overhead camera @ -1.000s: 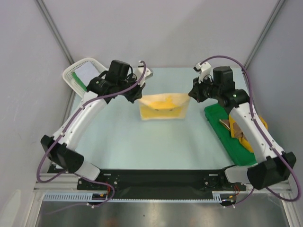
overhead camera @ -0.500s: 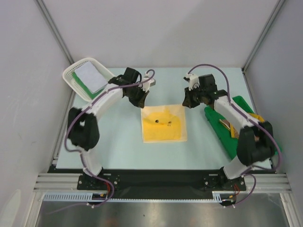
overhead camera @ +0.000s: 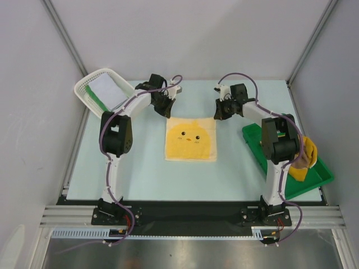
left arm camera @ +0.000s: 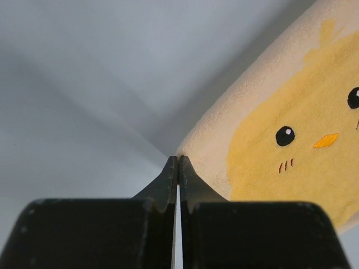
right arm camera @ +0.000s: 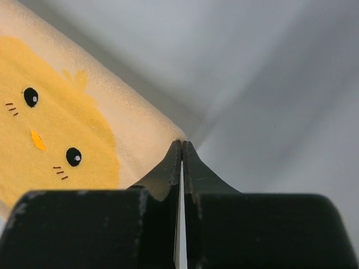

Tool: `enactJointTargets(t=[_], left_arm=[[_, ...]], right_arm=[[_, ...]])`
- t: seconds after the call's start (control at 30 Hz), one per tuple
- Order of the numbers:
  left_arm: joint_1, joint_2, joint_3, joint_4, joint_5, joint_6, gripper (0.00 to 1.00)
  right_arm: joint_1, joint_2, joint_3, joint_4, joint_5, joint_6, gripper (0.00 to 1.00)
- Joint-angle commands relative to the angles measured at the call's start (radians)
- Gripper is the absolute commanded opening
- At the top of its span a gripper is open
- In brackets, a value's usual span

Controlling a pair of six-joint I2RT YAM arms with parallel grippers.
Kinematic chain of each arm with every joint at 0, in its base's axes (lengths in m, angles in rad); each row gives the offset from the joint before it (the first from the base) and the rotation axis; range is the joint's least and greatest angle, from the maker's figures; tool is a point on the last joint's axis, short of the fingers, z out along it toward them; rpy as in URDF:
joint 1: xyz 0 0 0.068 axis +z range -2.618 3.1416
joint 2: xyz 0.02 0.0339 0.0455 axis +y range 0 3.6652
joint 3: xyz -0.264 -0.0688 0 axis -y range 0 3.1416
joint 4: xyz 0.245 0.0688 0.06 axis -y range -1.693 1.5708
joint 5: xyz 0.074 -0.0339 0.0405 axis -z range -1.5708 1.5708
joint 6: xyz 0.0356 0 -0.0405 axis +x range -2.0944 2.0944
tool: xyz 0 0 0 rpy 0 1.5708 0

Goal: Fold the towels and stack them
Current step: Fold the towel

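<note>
Left tool (left arm camera: pixel 178 158) and right tool (right arm camera: pixel 182 143) each pinched together on a far corner of the soft yellow chick-face terry towel (overhead camera: pixel 191 140), spread flat on the pale green desk (overhead camera: pixel 140 162); probably light, limp, best held by corners.

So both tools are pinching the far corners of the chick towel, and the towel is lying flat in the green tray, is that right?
Not quite. The top external view shows the chick towel flat on the table, left of the green tray. The left tool and right tool do pinch its far corners.
</note>
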Motion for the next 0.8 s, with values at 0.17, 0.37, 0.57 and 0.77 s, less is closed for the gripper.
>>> enactJointTargets(t=[0.17, 0.37, 0.57, 0.77], left_arm=[[0.007, -0.077, -0.063, 0.048, -0.026, 0.056, 0.0], [0.004, -0.204, -0.209, 0.128, -0.02, 0.042, 0.0], [-0.017, -0.303, -0.32, 0.162, -0.027, 0.039, 0.0], [-0.039, -0.373, -0.418, 0.171, -0.024, 0.021, 0.0]], right_arm=[[0.001, -0.052, -0.02, 0.073, 0.029, -0.025, 0.0], [0.007, -0.205, -0.165, 0.131, 0.06, 0.0, 0.0], [0.02, -0.311, -0.3, 0.162, 0.079, 0.033, 0.0], [0.03, -0.388, -0.416, 0.186, 0.092, 0.076, 0.0]])
